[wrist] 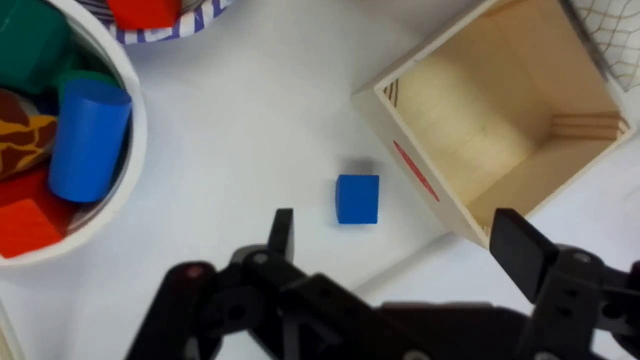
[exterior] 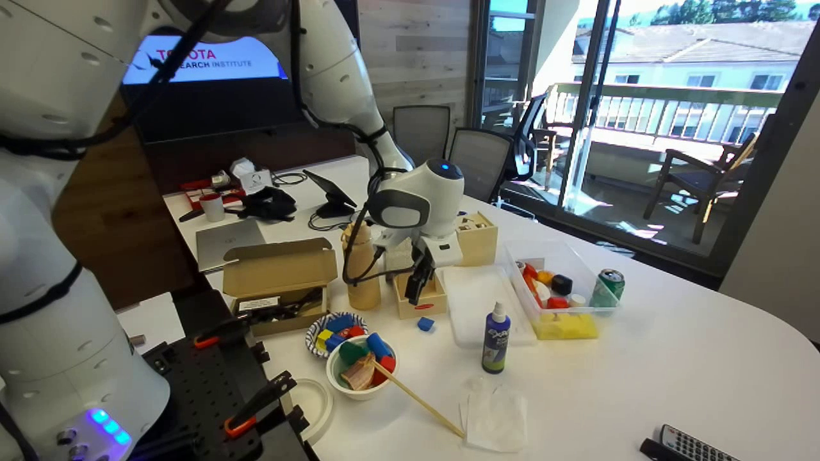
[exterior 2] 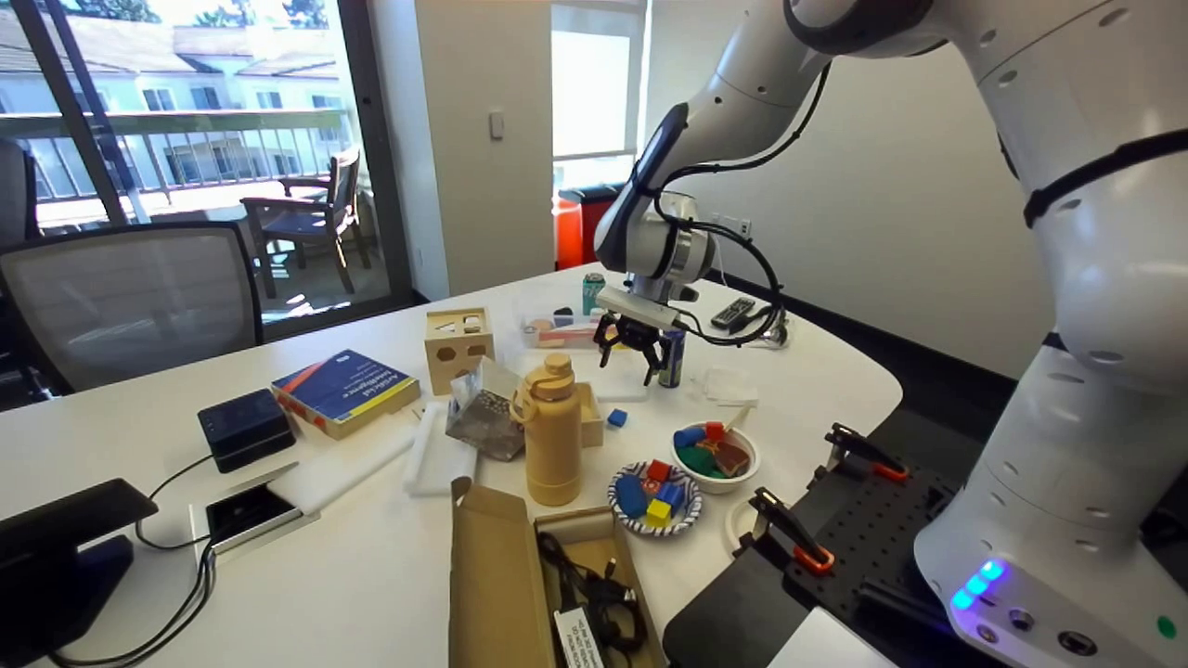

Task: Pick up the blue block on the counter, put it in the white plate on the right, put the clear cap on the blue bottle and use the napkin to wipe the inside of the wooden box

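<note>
The blue block (exterior: 425, 324) lies on the white table in front of the open wooden box (exterior: 421, 310). In the wrist view the block (wrist: 357, 199) shows ahead of and between the fingers of my open, empty gripper (wrist: 393, 220), with the box (wrist: 492, 115) to its right. My gripper (exterior 2: 627, 366) hangs above the table, apart from the block (exterior 2: 617, 418). The blue bottle (exterior: 496, 342) stands upright with a white top. The napkin (exterior: 496, 422) lies flat before it. A small see-through shape (exterior: 477, 384) there may be the clear cap. The white plate (exterior: 312, 406) lies beside the robot's mount.
A white bowl (exterior: 334, 378) of toys with a stick across it and a patterned bowl (exterior 2: 656, 527) of blocks stand near the block. A tan bottle (exterior 2: 553, 445), open cardboard box (exterior: 282, 275), clear bin (exterior: 564, 269), yellow tray (exterior: 567, 326) and green can (exterior: 608, 288) stand around.
</note>
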You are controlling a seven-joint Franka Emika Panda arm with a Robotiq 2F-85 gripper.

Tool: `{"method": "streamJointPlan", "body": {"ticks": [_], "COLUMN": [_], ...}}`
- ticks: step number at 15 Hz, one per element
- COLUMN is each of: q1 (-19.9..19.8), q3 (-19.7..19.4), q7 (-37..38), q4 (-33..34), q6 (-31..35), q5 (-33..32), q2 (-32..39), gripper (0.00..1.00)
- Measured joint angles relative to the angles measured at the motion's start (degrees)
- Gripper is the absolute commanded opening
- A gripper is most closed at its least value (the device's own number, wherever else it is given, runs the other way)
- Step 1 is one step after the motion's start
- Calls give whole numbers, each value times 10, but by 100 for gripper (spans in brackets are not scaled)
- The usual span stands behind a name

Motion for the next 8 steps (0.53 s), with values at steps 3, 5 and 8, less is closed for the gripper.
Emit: {"method": "streamJointPlan", "body": {"ticks": [3, 5, 8], "q1": [0, 1, 3], "q3": [-11, -14, -14], "q7": [46, 69, 99], "q4": [25, 47, 89], "q6": [0, 0, -1], "q5": [0, 0, -2], "q2": [43, 71, 109], "gripper": [100, 100, 100]}}
